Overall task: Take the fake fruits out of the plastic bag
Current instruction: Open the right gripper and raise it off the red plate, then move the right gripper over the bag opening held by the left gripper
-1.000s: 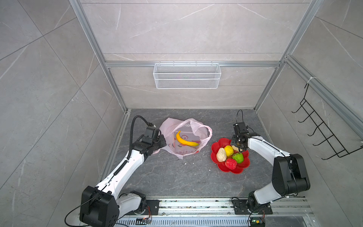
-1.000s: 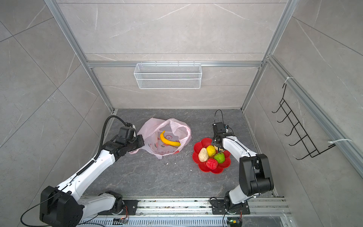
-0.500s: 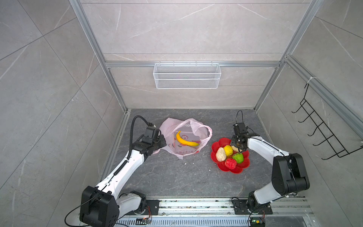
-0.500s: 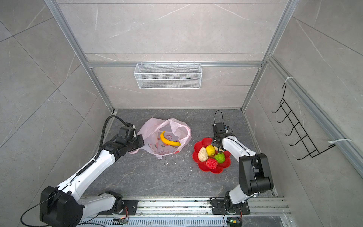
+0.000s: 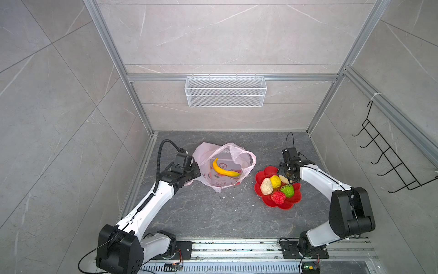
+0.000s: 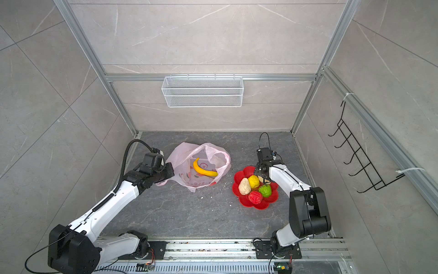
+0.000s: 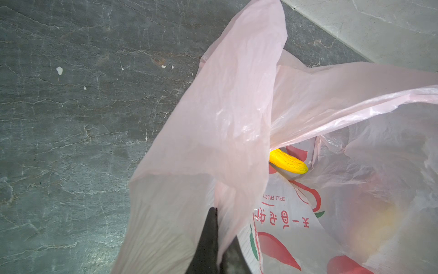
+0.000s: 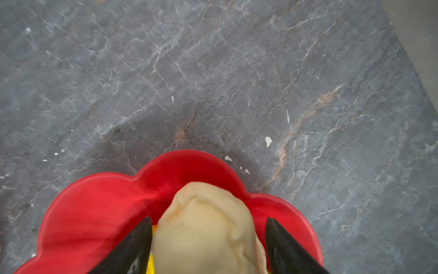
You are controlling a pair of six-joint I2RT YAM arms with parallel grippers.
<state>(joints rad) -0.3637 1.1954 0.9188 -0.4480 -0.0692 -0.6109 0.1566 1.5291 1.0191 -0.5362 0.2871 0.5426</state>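
Findings: left tool (image 7: 224,223) closed, pinching edge film of plastic bag (image 5: 203,154); bag on tabletop (image 5: 213,213), mouth agape. Inside bag: banana (image 5: 224,170). Over red dish (image 5: 294,199), right tool (image 8: 208,218) spread wide, straddling beige lump (image 8: 208,237) lying in dish, gap visible at one finger. Also in dish: second beige lump (image 5: 266,186), yellow ball (image 5: 275,180), green ball (image 5: 287,190), red ball (image 5: 278,197).

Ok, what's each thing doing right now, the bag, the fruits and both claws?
plastic bag: mouth open, crumpled
left claw: shut on the bag
banana: inside the bag
right claw: open around a beige lump
beige lump: resting in the red dish
second beige lump: in the dish
yellow ball: in the dish
green ball: in the dish
red ball: in the dish
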